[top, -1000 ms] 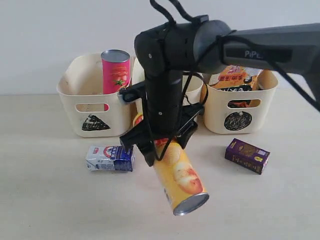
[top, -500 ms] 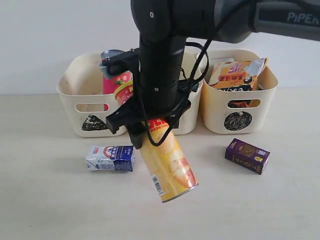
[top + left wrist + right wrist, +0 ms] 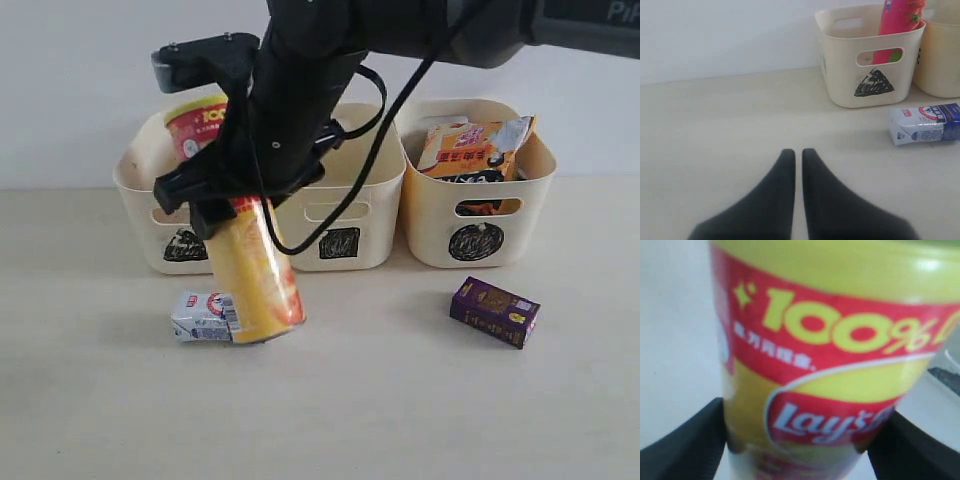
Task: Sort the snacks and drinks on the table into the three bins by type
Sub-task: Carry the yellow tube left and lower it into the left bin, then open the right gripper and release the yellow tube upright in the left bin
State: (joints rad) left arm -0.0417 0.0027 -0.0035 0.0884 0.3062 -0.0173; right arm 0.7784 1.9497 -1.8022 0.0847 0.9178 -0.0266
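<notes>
My right gripper (image 3: 236, 205) is shut on the yellow-orange Lay's tube (image 3: 252, 275), which hangs nearly upright and leans a little, in front of the triangle bin (image 3: 140, 185). Its lid end is up near the bin's rim. In the right wrist view the tube (image 3: 825, 365) fills the frame between the fingers (image 3: 685, 450). The white-and-blue carton (image 3: 198, 315) lies partly behind the tube's base. The purple carton (image 3: 493, 311) lies to the right. The pink tube (image 3: 897, 20) stands in the triangle bin (image 3: 840, 75). My left gripper (image 3: 797, 152) is shut and empty above bare table.
The square bin (image 3: 345, 215) stands in the middle. The circle bin (image 3: 440, 225) on the right holds an orange noodle bag (image 3: 465, 150) and another pack under it. In the left wrist view the white-and-blue carton (image 3: 925, 123) lies before the triangle bin.
The right arm has swung left with the yellow-orange tube, turning it from a low slant over the table's middle to nearly upright before the triangle bin. It now hides the pink tube.
</notes>
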